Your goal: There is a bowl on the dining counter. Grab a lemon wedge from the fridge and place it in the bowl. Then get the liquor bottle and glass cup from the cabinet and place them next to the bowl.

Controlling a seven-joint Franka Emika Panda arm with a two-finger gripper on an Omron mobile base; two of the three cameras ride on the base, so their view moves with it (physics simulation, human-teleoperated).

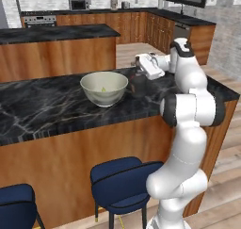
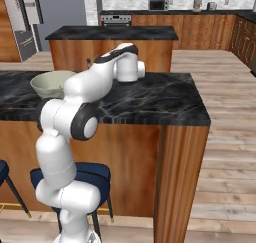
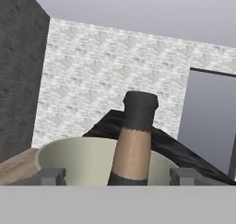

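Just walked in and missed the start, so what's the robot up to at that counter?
The white arm is reaching over the dark dining counter with its gripper at a liquor bottle, right beside the pale bowl. A small yellow lemon wedge already lies in the bowl. In the hand view the bottle's dark cap and tan neck rise between the fingertips, which stand well apart on either side, so the gripper looks open rather than clamped. The bottle stands upright on the counter next to the bowl.

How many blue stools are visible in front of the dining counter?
2: one stool directly below the bowl, beside the arm's base; another stool at the lower left edge. More may be hidden outside the frame.
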